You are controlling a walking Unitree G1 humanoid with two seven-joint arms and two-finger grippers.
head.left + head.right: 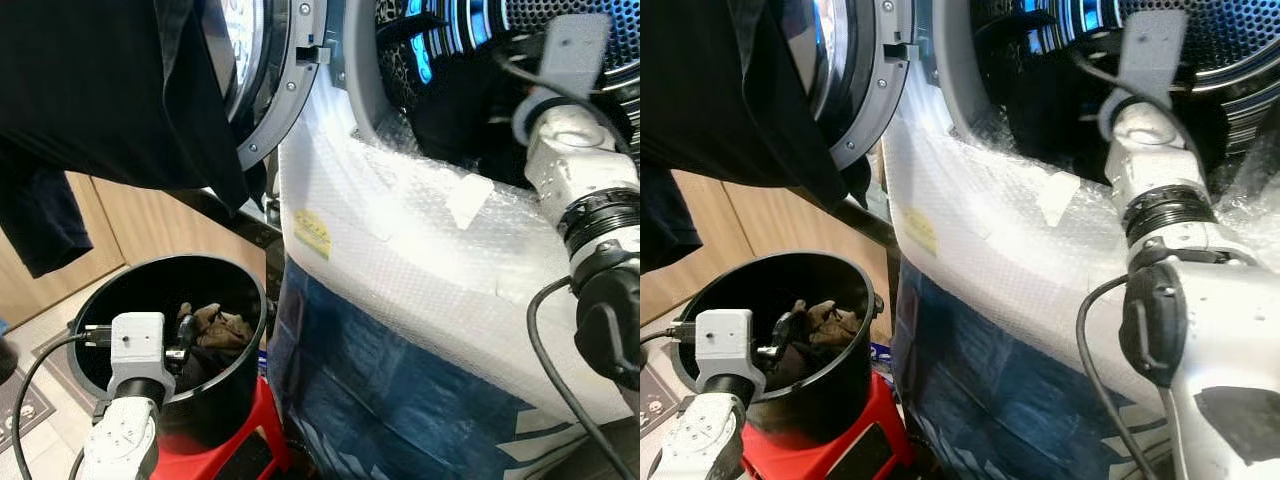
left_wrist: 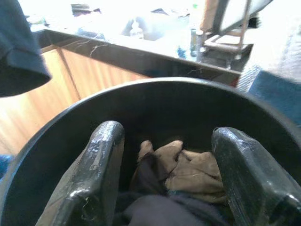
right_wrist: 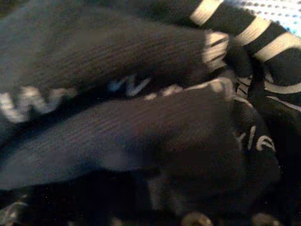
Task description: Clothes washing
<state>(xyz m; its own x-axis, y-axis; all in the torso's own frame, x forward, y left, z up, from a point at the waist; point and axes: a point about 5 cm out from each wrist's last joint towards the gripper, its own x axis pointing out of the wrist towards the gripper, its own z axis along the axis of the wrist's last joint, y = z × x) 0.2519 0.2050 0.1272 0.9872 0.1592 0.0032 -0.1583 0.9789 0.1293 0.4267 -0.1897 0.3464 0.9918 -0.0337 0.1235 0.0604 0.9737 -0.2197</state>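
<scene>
Bucket (image 1: 215, 400), black and round, sits nearest on a red stool (image 1: 255, 445), just beside the front of the washing machine (image 1: 420, 330). Left gripper (image 2: 164, 165) hangs over the bucket's mouth, fingers (image 2: 101, 160) spread wide apart with nothing between them. Below them, in the bottom of the bucket, lies a tan garment (image 2: 193, 167) bunched against a darker cloth (image 2: 150, 207). White wrist housing of the left arm (image 1: 135, 350) sits at the bucket's near rim, a black cable running from it.

Machine front is wrapped in bubble film (image 1: 400, 230), with a blue panel under the film lower down and a small yellow sticker (image 1: 312, 234) near its left edge. Round door (image 1: 275, 70) stands swung open to the left, grey ring with bolts showing.

Dark garment (image 1: 100, 90) hangs across the upper left, draped in front of the open door, one sleeve dangling down above the bucket.

Right arm (image 1: 575, 170) reaches past the film-covered lip and into the drum opening (image 1: 450, 110); its gripper is inside, and whether its fingers are spread or pressed together cannot be told. The right wrist view is pressed close against dark knit fabric (image 3: 141, 117) with pale lettering and striped edging (image 3: 263, 33), inside the drum.

Farthest back, wooden cabinet fronts (image 2: 94, 70) under a dark counter (image 2: 141, 52) edge.
</scene>
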